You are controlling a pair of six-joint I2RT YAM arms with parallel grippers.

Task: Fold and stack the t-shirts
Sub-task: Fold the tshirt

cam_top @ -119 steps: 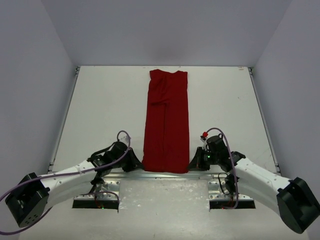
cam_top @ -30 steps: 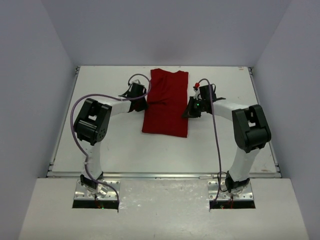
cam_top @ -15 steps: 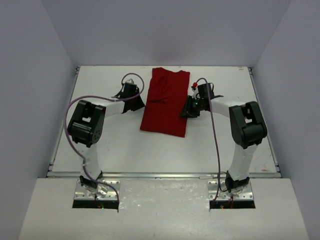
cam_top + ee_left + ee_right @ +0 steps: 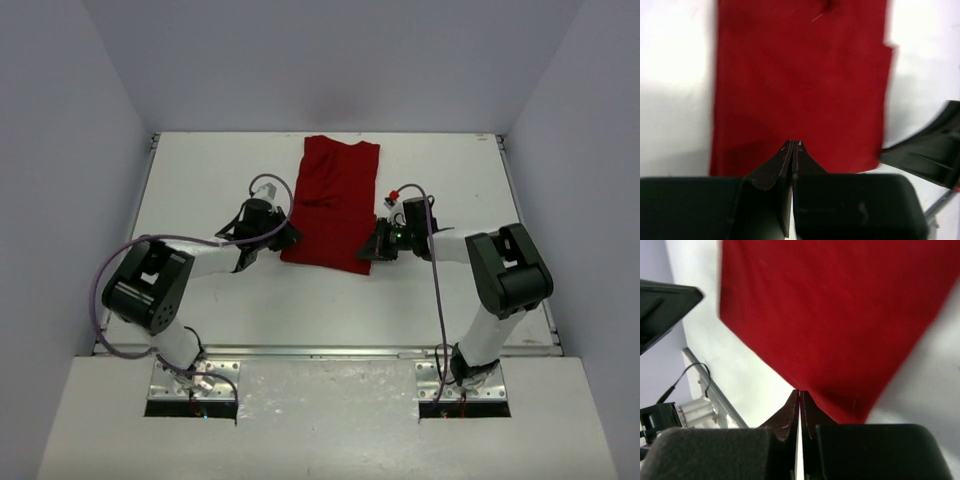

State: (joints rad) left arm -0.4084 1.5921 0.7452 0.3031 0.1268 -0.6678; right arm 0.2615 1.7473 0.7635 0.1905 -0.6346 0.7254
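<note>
The dark red t-shirt (image 4: 335, 205) lies flat, folded into a short rectangle at the far middle of the white table; its neck tag is hidden. My left gripper (image 4: 288, 237) is shut, low at the shirt's near left corner. In the left wrist view its tips (image 4: 792, 144) sit over the cloth (image 4: 800, 75) near its near edge, with nothing seen between them. My right gripper (image 4: 368, 247) is shut at the near right corner. In the right wrist view its tips (image 4: 800, 391) meet the shirt's edge (image 4: 840, 305).
Grey walls enclose the table on three sides. A metal rail (image 4: 330, 350) runs along the near edge, with the arm bases (image 4: 195, 385) behind it. The right gripper's body shows in the left wrist view (image 4: 930, 150).
Four seconds ago the shirt was a long strip reaching the near edge; now its near third is folded over the middle. In the last second both grippers slid from its far part back to its near corners.
</note>
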